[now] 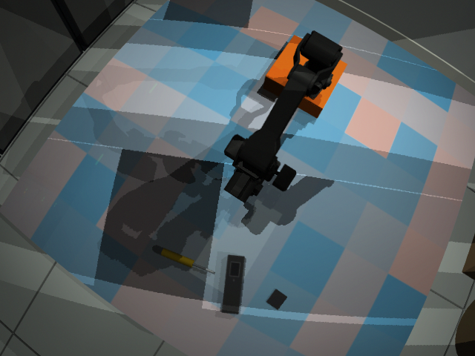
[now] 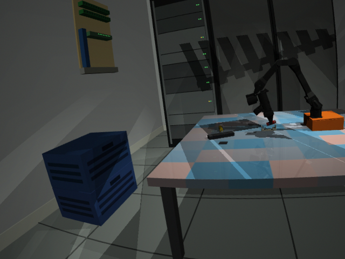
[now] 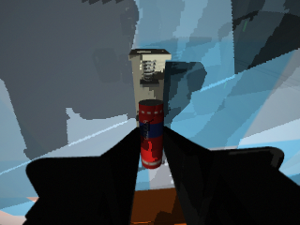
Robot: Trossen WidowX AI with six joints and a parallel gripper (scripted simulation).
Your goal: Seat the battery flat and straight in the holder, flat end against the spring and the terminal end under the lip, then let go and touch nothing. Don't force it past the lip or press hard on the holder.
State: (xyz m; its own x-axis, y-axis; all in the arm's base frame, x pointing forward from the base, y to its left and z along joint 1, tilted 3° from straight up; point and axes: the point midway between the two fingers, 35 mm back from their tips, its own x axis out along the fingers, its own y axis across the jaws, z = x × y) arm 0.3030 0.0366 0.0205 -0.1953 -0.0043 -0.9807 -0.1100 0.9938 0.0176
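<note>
1. The table [image 2: 250, 167], chequered in blue, pink and grey, carries everything here; in the exterior view its front edge runs across the foreground.
2. My arm [image 1: 274, 122] reaches out from its orange base block [image 1: 277, 73] toward the middle of the table, with the wrist bent downward.
3. A long black remote-like bar [image 1: 233, 282] lies near the table's front edge, with a yellow-handled screwdriver [image 1: 179, 259] just beside it on one side and a small black square [image 1: 276, 299] near it on the other.
4. My pincer [image 3: 151, 141] is clamped on the battery [image 3: 150, 133], a dark finger pressing each of its sides.
5. The holder [image 3: 149, 75] lies on the table just beyond the battery's far end in the wrist view, with its spring [image 3: 148, 70] visible inside.
6. The battery is red with a dark band, and it points lengthwise toward the holder, roughly in line with it; I cannot tell whether it touches the holder.
</note>
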